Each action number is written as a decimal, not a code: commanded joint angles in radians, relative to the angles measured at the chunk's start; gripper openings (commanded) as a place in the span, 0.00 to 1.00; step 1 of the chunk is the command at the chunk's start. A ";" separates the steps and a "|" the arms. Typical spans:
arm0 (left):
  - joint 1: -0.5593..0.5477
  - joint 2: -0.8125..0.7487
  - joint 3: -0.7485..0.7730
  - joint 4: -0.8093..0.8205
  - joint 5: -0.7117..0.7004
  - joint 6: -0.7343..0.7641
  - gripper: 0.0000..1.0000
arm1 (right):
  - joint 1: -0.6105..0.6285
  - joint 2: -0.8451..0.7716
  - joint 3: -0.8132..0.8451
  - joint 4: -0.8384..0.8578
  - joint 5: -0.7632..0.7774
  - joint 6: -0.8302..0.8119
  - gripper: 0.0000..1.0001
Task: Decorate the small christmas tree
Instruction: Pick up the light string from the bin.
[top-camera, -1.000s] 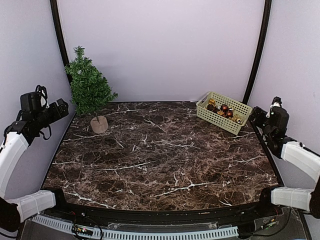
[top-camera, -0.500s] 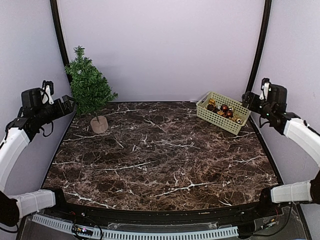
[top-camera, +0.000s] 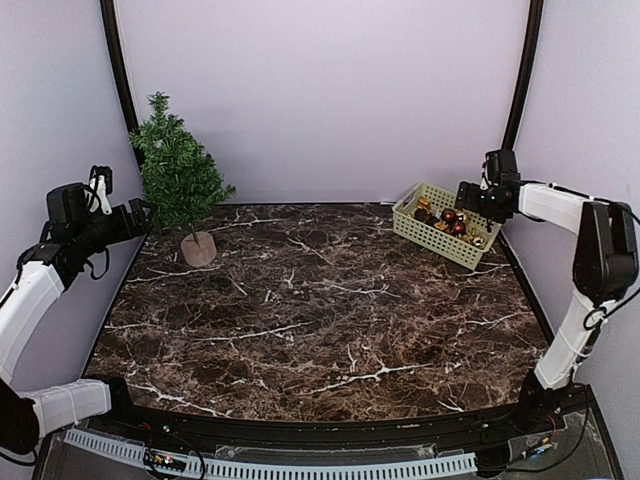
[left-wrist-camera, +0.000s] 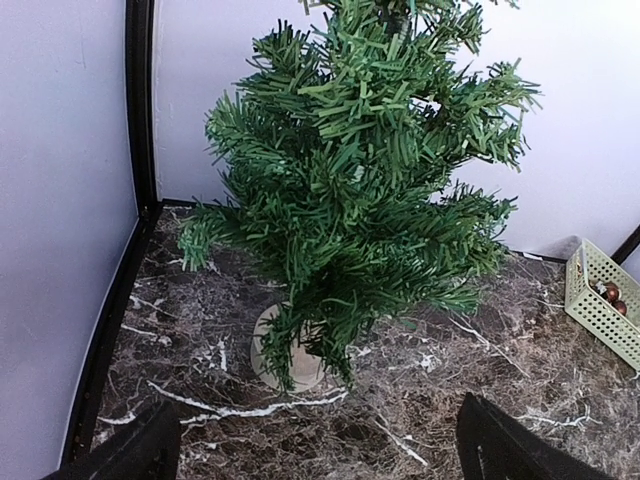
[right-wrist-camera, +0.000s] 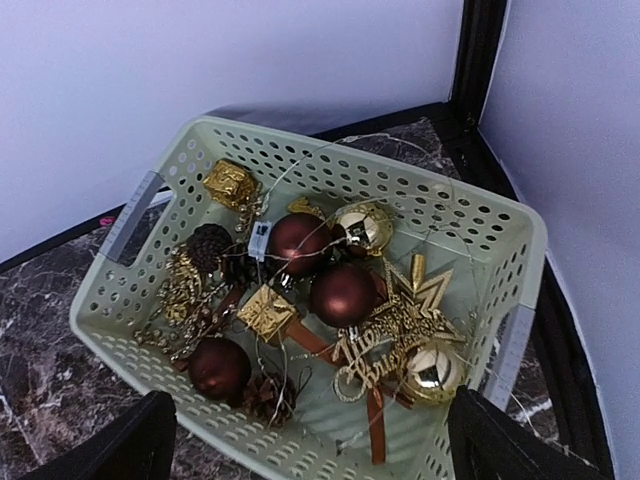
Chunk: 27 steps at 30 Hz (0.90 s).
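small christmas tree (left-wrist-camera: 350, 200): top cut off by the upper edge of the left wrist view.
stump base (left-wrist-camera: 268, 352): partly covered by drooping needles (only its left rim and front show).
left end effector (left-wrist-camera: 320, 452): only two dark tips show at the bottom corners of its own view, wide apart.
right end effector (right-wrist-camera: 310, 440): likewise, two dark tips at the bottom edge.
basket (left-wrist-camera: 603, 305): cut off by the right edge of the left wrist view.
ornaments (top-camera: 446, 220): too small in the top view to tell apart.
gold script ornament (right-wrist-camera: 385, 355): wording not legible.
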 joint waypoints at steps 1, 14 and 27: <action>0.011 -0.044 -0.012 0.031 -0.034 0.033 0.99 | -0.007 0.186 0.153 0.034 -0.021 0.018 0.94; 0.047 -0.005 -0.018 0.055 0.067 0.009 0.99 | -0.007 0.538 0.473 0.082 0.001 0.078 0.55; 0.148 0.008 -0.128 0.253 0.299 0.060 0.99 | -0.006 0.310 0.371 0.169 -0.089 0.096 0.00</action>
